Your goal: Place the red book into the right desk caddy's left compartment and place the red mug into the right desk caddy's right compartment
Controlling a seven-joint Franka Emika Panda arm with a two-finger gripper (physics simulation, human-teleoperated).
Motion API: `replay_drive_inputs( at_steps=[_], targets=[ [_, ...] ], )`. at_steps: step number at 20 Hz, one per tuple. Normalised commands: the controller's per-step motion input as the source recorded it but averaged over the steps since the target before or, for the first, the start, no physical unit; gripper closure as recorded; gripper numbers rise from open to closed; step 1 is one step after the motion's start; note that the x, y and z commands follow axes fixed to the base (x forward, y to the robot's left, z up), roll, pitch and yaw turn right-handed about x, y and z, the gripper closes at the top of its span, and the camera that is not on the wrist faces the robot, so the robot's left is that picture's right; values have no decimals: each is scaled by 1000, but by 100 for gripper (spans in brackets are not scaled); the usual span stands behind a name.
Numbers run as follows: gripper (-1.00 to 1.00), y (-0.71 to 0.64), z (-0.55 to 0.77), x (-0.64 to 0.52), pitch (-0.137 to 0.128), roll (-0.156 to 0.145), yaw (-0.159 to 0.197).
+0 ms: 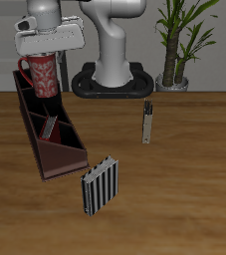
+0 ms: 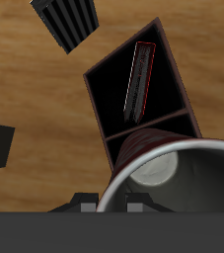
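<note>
wooden table (image 1: 184,189) is sitting in front of a potted plant (image 1: 179,40). gripper (image 1: 47,52) is clamping the mottled red mug (image 1: 40,74), pale inside, above the right desk caddy (image 1: 55,154).

No lettering, number, brand or sign can be read anywhere in either view. The mottled red mug with the pale grey rim (image 1: 40,72) carries only a blotchy pattern, no words. The slim dark-red hardcover book (image 2: 138,79) lying in the long maroon-brown box caddy (image 1: 37,139) shows a plain cover and pale page edges. The black-and-white striped book (image 1: 99,186) bears stripes alone. The small upright object farther back on the wooden table (image 1: 146,122) has pale marks too small to make out.
</note>
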Motion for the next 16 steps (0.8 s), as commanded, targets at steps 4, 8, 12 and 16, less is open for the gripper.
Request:
replay_drive_inputs(
  at_steps=[4, 8, 12, 16],
  targets=[
    [100, -189, -33, -322, -17, -29, -43],
    [100, -225, 3, -285, -33, -31, -27],
    [100, -135, -78, -335, -15, -33, -52],
    [100, -7, -72, -239, 0, 11, -35]
  ],
)
